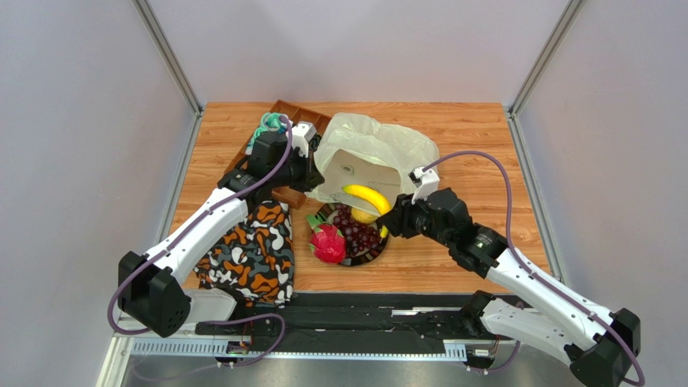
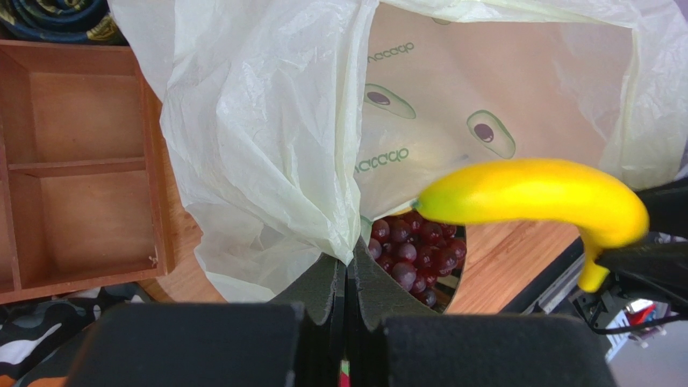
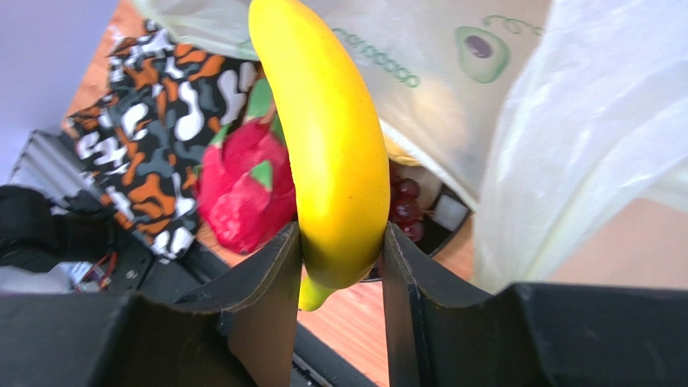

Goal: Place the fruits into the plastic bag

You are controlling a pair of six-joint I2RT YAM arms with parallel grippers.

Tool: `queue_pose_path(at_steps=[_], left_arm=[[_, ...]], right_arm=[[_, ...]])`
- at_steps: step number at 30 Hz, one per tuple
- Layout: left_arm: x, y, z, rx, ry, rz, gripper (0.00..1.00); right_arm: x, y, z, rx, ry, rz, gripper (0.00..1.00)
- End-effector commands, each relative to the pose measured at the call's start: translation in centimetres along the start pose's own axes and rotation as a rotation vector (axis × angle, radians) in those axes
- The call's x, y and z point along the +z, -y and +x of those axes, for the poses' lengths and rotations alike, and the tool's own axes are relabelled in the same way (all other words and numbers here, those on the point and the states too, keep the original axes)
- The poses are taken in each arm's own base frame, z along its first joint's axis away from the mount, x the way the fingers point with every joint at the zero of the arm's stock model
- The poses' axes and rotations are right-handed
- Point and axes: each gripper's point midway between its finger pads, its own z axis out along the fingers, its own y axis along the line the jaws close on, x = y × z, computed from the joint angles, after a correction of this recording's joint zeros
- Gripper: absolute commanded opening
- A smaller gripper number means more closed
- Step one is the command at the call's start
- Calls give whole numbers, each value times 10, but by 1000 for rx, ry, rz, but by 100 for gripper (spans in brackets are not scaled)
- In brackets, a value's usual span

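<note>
left gripper [image 2: 347, 278] is pinching the bag [image 2: 258, 121] open, right gripper [image 3: 339, 242] pinching the banana [image 3: 323, 121]; thin plastic slipping could close it.

Grey walls [image 1: 347, 48], wooden table [image 1: 476, 129], metal corner posts [image 1: 168, 56].

A wooden desk [image 1: 484, 129] carries a brown divided wooden tray [image 1: 300, 110] at its far left. Teal and black rolled cloths [image 1: 269, 125] sit at the tray's left side. An orange-black-white patterned cloth [image 1: 254, 254] lies crumpled at the near left, just beside a dark round bowl [image 1: 365, 260].
</note>
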Motion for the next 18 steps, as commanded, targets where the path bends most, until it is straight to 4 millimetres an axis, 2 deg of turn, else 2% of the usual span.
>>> queue_pose_path(at_steps=[1, 3, 5, 7, 8, 10, 11, 13, 15, 17, 18], left_arm=[[-17, 22, -26, 42, 60, 77, 0], [-18, 28, -24, 40, 51, 111, 0], [-19, 35, -23, 33, 42, 149, 0], [-20, 40, -22, 28, 37, 173, 0], [-23, 44, -22, 28, 31, 195, 0], [-25, 48, -22, 30, 23, 214, 0], [-27, 50, -22, 31, 21, 226, 0], [-30, 55, -24, 37, 23, 247, 0], [-33, 62, -26, 43, 24, 285, 0], [-39, 71, -32, 48, 37, 325, 0], [-41, 74, -34, 42, 40, 336, 0]], right_arm=[[12, 20, -25, -27, 64, 146, 15], [22, 25, -29, -46, 56, 184, 15], [25, 25, -54, -69, 112, 222, 15], [34, 34, -65, -110, 119, 292, 15], [36, 31, -82, -120, 148, 304, 15], [48, 38, -87, -157, 135, 354, 15], [49, 34, -103, -190, 158, 358, 15], [65, 43, -106, -232, 135, 411, 15], [75, 47, -117, -280, 137, 450, 15], [95, 62, -109, -306, 88, 508, 15], [99, 63, -113, -305, 89, 516, 15]])
